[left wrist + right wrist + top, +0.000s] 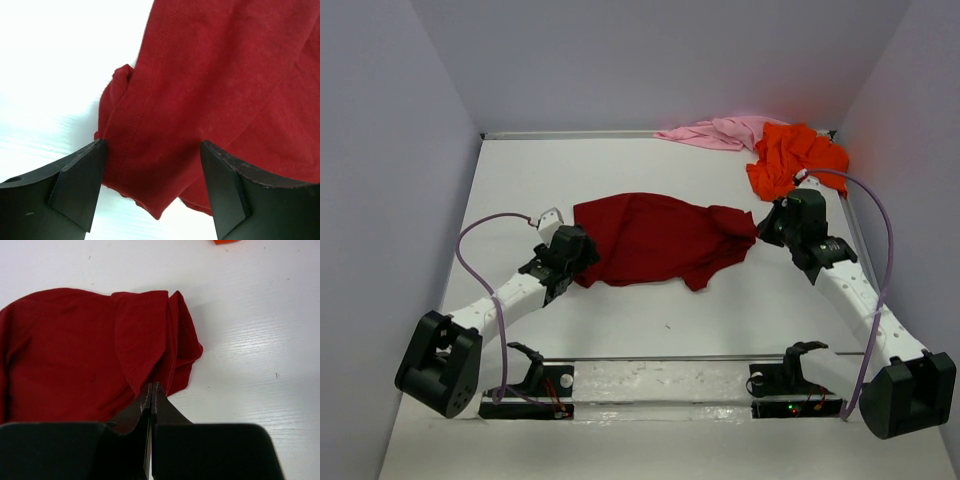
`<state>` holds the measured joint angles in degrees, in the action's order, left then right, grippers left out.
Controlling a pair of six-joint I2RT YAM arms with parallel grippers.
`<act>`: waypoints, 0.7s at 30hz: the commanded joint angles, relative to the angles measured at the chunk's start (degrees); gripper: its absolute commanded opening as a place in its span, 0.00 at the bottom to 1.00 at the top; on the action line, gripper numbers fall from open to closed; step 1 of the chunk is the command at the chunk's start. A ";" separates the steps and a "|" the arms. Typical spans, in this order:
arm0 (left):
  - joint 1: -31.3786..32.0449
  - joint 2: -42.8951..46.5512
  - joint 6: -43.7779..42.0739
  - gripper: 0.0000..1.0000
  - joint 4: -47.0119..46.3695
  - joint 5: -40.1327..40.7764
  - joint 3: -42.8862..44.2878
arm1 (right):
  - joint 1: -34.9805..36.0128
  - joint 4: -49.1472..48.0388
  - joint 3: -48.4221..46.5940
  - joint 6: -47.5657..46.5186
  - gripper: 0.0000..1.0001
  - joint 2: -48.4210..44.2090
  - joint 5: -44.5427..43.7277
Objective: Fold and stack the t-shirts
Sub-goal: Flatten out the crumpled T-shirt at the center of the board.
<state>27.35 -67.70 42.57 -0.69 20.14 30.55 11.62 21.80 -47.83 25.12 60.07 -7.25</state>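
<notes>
Overhead, looks down on a white table [670, 320] with the dark red t-shirt [650, 240] lying rumpled across its middle, stretched left to right between the two arms. Finds the left gripper [582, 252] at the shirt's left edge and the right gripper [763, 226] at its bunched right end. Places the orange t-shirt [795, 160] in a heap at the far right corner, just behind the right arm's wrist. Sets the pale pink t-shirt [720, 131] touching it on the left, along the back wall.

From the left wrist, shows the left gripper [152, 150] spread wide, black fingers [75, 185] on either side of a hemmed edge of the dark red t-shirt [225, 75], nothing pinched. Cannot tell whether the tips touch the cloth. Leaves bare table [50, 75] on the left, beside a small rolled fold at the shirt's edge.

From the right wrist, shows the right gripper [151, 390] pressed together, tips meeting above a flap of the dark red t-shirt [65, 350], so not pinching the cloth. Shows the rest of the shirt lying to the left on the table [250, 340], and a sliver of the orange t-shirt [226, 241] at the top edge.
</notes>
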 commanded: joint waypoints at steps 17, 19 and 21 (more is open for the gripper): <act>9.12 0.73 5.69 0.84 -1.77 2.01 -2.77 | 1.39 -2.82 -0.24 -0.60 0.00 1.19 -0.58; 11.22 0.38 7.00 0.84 -2.73 1.04 -4.00 | 1.39 -2.82 -0.24 -0.60 0.00 1.27 -0.66; 12.28 -0.06 8.14 0.84 -3.18 0.69 -4.87 | 1.39 -2.82 -0.33 -0.60 0.00 1.36 -0.66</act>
<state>37.85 -68.14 47.42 -1.72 21.54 27.38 12.47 21.78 -47.81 25.08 61.54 -7.27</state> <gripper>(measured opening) 0.836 0.009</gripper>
